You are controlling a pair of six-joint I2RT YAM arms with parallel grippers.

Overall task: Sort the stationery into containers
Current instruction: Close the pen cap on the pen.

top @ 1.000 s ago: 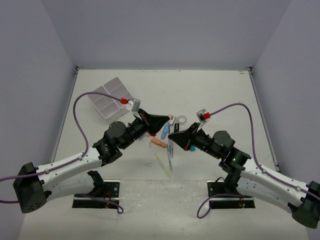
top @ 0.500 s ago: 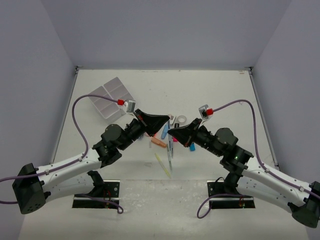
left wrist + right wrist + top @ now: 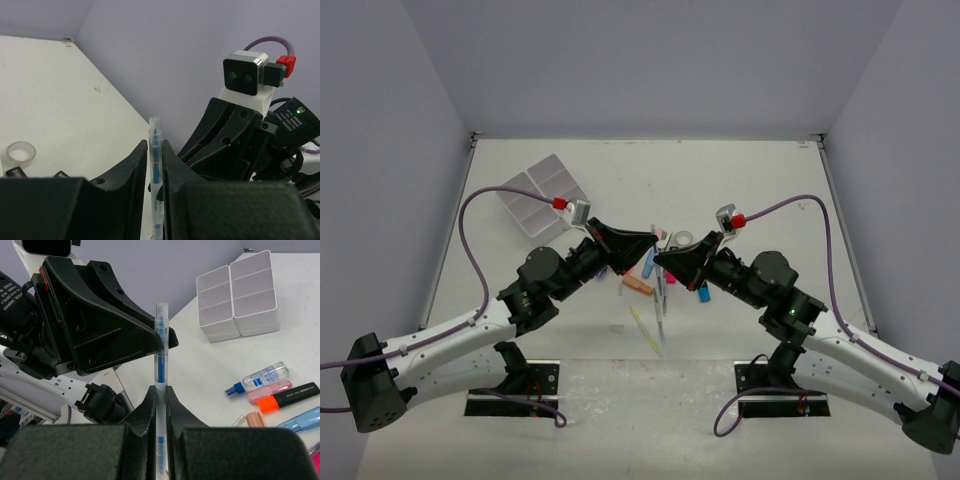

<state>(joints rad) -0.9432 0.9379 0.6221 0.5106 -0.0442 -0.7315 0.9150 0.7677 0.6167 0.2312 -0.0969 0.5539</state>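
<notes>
A thin clear pen (image 3: 156,165) with blue ink hangs in the air over the middle of the table, upright in both wrist views. My right gripper (image 3: 160,390) is shut tight on this pen (image 3: 161,350) near its lower end. Around its upper end, my left gripper (image 3: 155,145) stands barely open, with a hairline gap beside the barrel. In the top view the left gripper (image 3: 650,243) and right gripper (image 3: 662,262) meet tip to tip. The white divided tray (image 3: 525,190) sits at the far left, also seen as the tray (image 3: 240,295) in the right wrist view.
Loose stationery lies under the grippers: a yellow pen (image 3: 645,328), an orange highlighter (image 3: 638,286), a blue highlighter (image 3: 648,263) and a clear tape roll (image 3: 685,238). The right wrist view shows a small blue-capped bottle (image 3: 257,376), a pink highlighter (image 3: 270,390) and an orange-and-black highlighter (image 3: 287,397).
The right gripper has moved up a little. The left jaws have eased slightly off the pen.
</notes>
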